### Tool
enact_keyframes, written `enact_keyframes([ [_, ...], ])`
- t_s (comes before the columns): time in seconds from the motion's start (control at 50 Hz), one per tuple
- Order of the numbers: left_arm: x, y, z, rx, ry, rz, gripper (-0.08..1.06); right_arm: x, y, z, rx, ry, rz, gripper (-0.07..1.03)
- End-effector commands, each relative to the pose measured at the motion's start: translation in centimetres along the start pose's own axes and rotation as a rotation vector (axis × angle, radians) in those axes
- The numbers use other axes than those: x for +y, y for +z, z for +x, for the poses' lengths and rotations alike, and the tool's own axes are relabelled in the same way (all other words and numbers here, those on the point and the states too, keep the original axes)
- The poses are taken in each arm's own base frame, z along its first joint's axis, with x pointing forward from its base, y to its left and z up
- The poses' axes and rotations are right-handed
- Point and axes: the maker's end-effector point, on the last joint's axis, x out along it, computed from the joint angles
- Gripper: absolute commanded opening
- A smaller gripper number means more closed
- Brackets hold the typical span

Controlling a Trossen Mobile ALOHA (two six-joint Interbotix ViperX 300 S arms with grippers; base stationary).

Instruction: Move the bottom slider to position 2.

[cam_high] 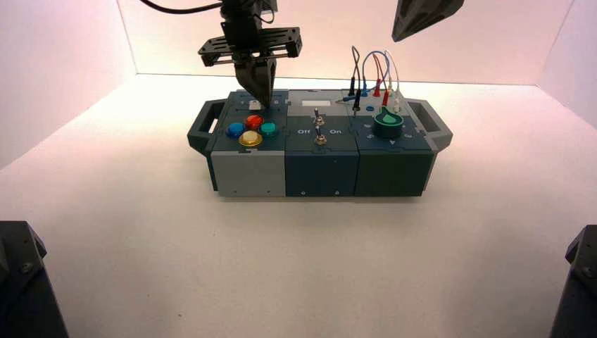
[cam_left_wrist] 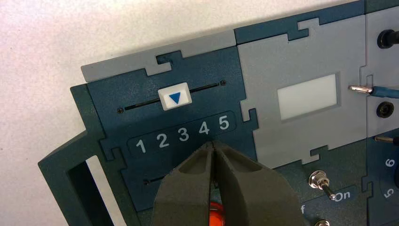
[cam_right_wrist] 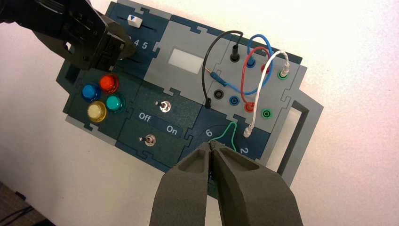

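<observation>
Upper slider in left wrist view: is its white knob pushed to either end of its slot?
No, the white knob sits near the middle, with dark slot showing on both sides.

Left gripper (cam_high: 265, 105) is pointing down, fingers closed, upper left of the high view; right gripper (cam_high: 396, 39) is hovering, fingers closed, upper right.

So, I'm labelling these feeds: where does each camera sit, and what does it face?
High view: above and behind the arms, facing down at the box; both arms show.
Left wrist view: on the left arm, facing the numbered slider panel; left gripper.
Right wrist view: on the right arm, over the knob side; right gripper, left arm.
Both wrist views share the display.
</observation>
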Motion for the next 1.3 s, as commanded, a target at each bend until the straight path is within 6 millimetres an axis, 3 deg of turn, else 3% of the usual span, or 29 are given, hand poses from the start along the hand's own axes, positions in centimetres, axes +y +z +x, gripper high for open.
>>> enact_keyframes([
  [0.02, 0.1, 0.4, -0.8, -0.018, -0.002, -0.003, -0.03, 0.3, 0.7, -0.4, -0.024, 0.006, -0.005, -0.02],
  [0.72, 0.9, -0.2, -0.8, 0.003, 0.011, -0.004, -0.03, 0.3, 0.8, -0.5, -0.027, 0.005, -0.006, -0.02],
  [1.3, 0.8, 0.5, -1.8, -0.016, 0.006, -0.006, -0.03, 0.3, 0.8, -0.5, -0.025, 0.005, -0.006, -0.02],
])
